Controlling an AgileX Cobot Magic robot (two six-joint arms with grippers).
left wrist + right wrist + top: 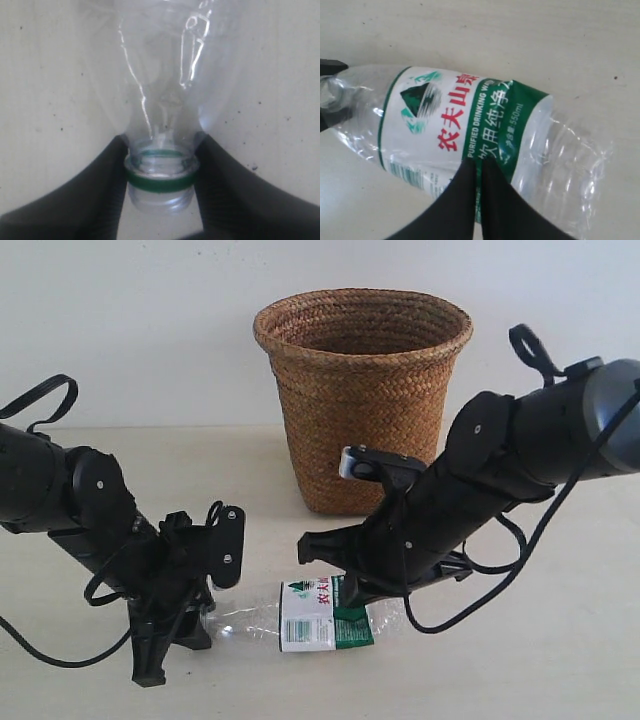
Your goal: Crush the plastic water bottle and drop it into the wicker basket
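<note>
The plastic water bottle [320, 615] lies on its side on the pale table, in front of the wicker basket [360, 410]. Its clear body [560, 150] looks dented near the base. No cap shows in the left wrist view: the threaded mouth is open, with only a green ring [160, 181] below it. My left gripper [200, 615] is shut on the bottle's neck [161, 160], a finger on each side. My right gripper [350, 590] reaches down from the right, its fingers [465, 195] shut together with the tips on the white-and-green label [455, 115].
The basket stands upright at the back middle, against a white wall, taller than both arms. Black cables [470, 610] loop from each arm onto the table. Bare tabletop [540, 670] shows to the front right.
</note>
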